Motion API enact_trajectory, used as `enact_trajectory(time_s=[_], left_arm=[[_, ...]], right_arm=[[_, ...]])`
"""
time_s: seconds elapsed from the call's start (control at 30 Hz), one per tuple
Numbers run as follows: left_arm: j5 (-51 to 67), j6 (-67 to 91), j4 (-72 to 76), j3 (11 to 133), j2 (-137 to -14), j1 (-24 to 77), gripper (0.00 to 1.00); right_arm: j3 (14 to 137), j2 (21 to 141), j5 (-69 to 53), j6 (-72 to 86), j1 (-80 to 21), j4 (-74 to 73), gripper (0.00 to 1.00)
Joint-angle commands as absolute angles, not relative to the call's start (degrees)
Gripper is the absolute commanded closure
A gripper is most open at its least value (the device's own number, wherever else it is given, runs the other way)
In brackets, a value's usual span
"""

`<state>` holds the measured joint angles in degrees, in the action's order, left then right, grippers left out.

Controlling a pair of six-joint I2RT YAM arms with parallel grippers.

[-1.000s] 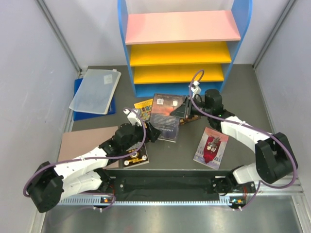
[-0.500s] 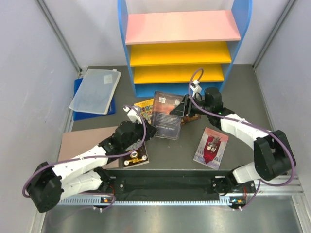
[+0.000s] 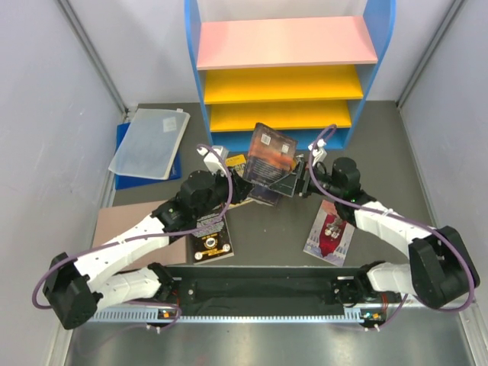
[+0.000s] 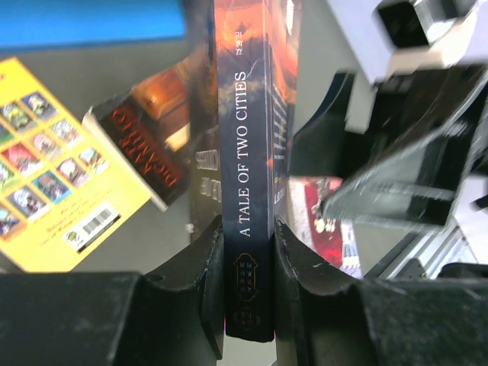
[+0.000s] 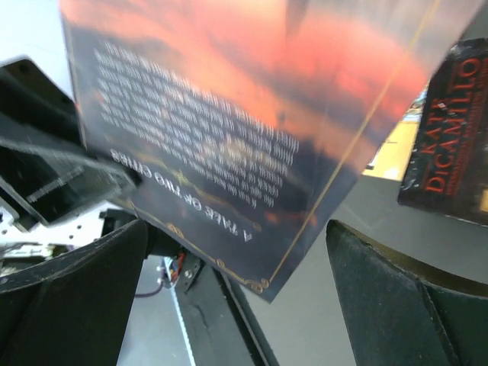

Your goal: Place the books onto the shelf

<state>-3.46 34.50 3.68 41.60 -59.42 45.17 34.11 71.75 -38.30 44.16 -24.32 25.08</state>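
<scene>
Sunset bk (image 4: 252, 229) spine: "A TALE OF TWO CITIES". Dark bk (image 5: 451, 145) cover: "KATE DICAMILLO".

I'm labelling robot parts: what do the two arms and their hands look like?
Both the left arm and right arm have white shells on the long links and bulky black joints. A purple cable loops loosely along each. The left hand and right hand are black, with thick matte black fingers; a small white block sits by each wrist.
</scene>
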Motion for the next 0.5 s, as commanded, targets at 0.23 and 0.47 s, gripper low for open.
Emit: enact_trajectory(time_s=[0.23,0.47], left_arm=[[1.3,36.0,17.4,50.7,-58.0,44.7,1.00],[4.8,38.5,18.3,51.9,-56.5,44.6,1.00]], right_arm=[[25.5,73.5,-43.9,58.3,-23.6,61.9,0.00],[23.2,91.7,-44.6,75.9,-22.9,97.9,0.01]])
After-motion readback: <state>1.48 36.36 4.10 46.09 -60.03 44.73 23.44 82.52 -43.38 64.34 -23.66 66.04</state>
